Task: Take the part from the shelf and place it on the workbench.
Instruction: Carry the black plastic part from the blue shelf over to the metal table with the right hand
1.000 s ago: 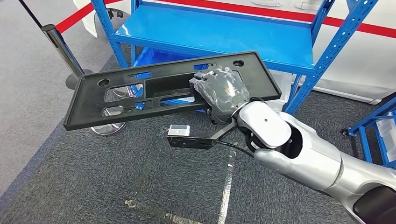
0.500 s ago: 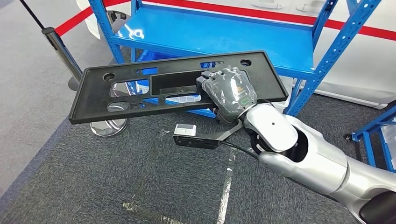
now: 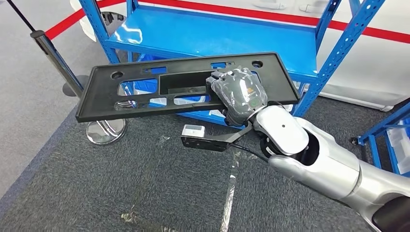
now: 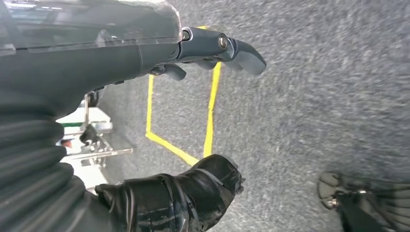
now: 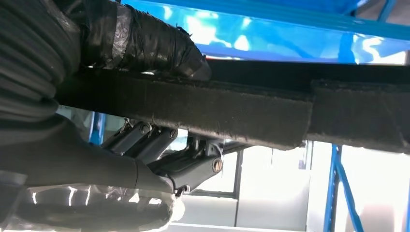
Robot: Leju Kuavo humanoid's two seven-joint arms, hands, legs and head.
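The part is a long flat black plastic panel (image 3: 145,89) with cut-outs and round holes. My right hand (image 3: 239,94) grips its right end and holds it in the air, roughly level, just in front of the blue shelf (image 3: 217,36). In the right wrist view the thumb (image 5: 145,43) lies on one side of the panel's edge (image 5: 232,108) and the darker fingers (image 5: 164,154) wrap the other side. My left hand (image 4: 145,121) hangs over grey carpet, its thumb and fingers apart with nothing between them.
The blue metal rack has a slanted upright (image 3: 343,48) right of the panel. A chrome barrier post with a round base (image 3: 104,130) stands on the carpet at left. Another blue rack (image 3: 387,135) is at far right. Yellow floor tape (image 4: 208,116) marks the carpet below my left hand.
The whole picture has shifted a little, so the camera has moved. The panel stays in my right hand, now slightly higher and more level in view.
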